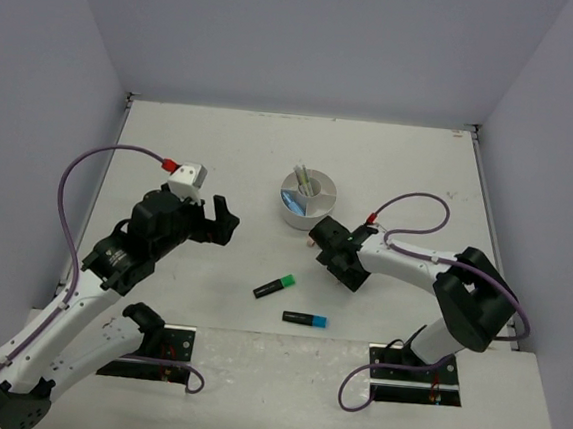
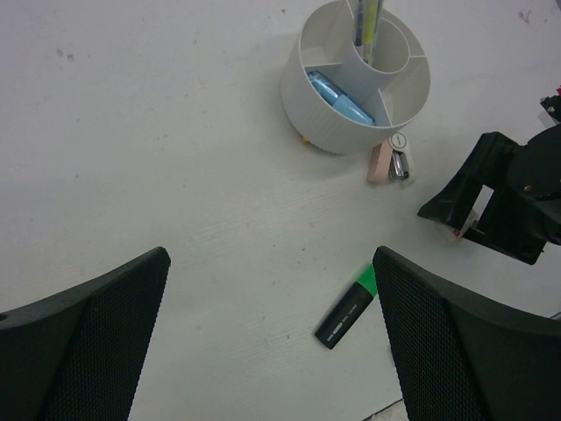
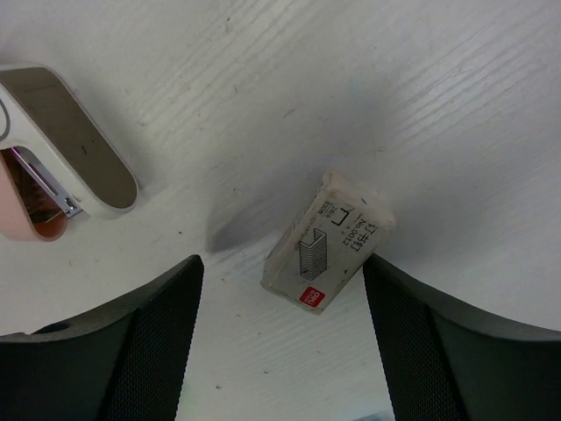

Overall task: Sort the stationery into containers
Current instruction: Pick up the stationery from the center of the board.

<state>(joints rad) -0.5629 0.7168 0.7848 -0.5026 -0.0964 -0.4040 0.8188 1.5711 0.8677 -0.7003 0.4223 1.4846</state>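
Box (image 3: 329, 241), small, white, print-labelled

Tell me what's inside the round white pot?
A pale blue marker lies in one wedge of the organiser, and thin pens stand in the middle cup. The cup wall hides the pens' lower ends.

Left arm (image 1: 78, 307) and right arm (image 1: 417, 266): white links, black joint housings, looping purple cables (image 1: 419, 195) with red connectors (image 1: 170, 161), black mesh-textured fingers (image 2: 96, 342), black base plates (image 1: 183, 346).
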